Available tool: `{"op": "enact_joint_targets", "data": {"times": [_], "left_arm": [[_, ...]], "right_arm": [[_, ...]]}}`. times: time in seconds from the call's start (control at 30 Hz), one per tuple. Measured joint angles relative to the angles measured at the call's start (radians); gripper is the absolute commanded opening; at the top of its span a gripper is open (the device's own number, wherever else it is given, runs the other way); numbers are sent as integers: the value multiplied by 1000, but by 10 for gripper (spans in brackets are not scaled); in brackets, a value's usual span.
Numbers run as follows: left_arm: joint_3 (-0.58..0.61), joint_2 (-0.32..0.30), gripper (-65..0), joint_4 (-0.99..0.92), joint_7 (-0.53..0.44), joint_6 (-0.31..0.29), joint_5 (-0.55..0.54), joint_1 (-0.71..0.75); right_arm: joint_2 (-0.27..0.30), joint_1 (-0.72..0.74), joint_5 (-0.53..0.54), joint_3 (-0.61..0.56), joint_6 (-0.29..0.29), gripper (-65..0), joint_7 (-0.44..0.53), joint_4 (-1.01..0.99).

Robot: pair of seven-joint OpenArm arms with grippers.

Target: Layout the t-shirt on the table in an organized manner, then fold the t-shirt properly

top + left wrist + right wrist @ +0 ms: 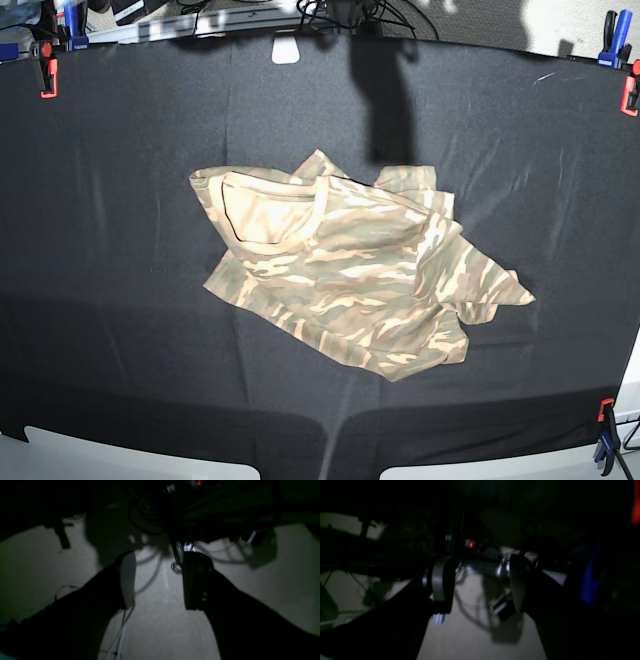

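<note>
The camouflage t-shirt lies crumpled near the middle of the black table. Its dark-edged neckline faces the upper left, and folds are bunched up at the lower right. Neither arm shows in the base view. In the dim left wrist view my left gripper stands open, its fingers wide apart over a pale floor with nothing between them. In the dark right wrist view my right gripper is open and empty too. Neither wrist view shows the t-shirt.
Red clamps and blue clamps grip the cloth at the far corners, and another clamp sits at the near right. Cables and a metal frame lie under the grippers.
</note>
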Motion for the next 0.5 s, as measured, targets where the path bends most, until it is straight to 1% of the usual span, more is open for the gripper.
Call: {"op": "enact_joint_targets", "data": {"times": [0.03, 0.07, 0.13, 0.2, 0.23, 0.33, 0.5], "left_arm": [[0, 0, -366, 24, 16, 0, 0, 0], [0, 0, -366, 45, 20, 16, 0, 0], [0, 0, -366, 87, 56, 64, 0, -1], [0, 0, -366, 124, 66, 117, 3, 0], [0, 0, -366, 141, 67, 127, 3, 0], [0, -1, -366, 205, 65, 129, 3, -1], [0, 0, -366, 286, 68, 122, 3, -5]], "right_arm": [[0, 0, 0, 19, 8, -312, 3, 20], [0, 0, 5, 35, 18, -312, 5, 39], [-1, 3, 3, 62, 33, -312, 21, 72], [0, 3, 3, 81, 46, -312, 39, 105], [0, 3, 3, 89, 47, -312, 47, 119], [-1, 31, 3, 95, 48, -312, 50, 144], [-8, 134, 2, 95, 63, -312, 50, 148]]}}
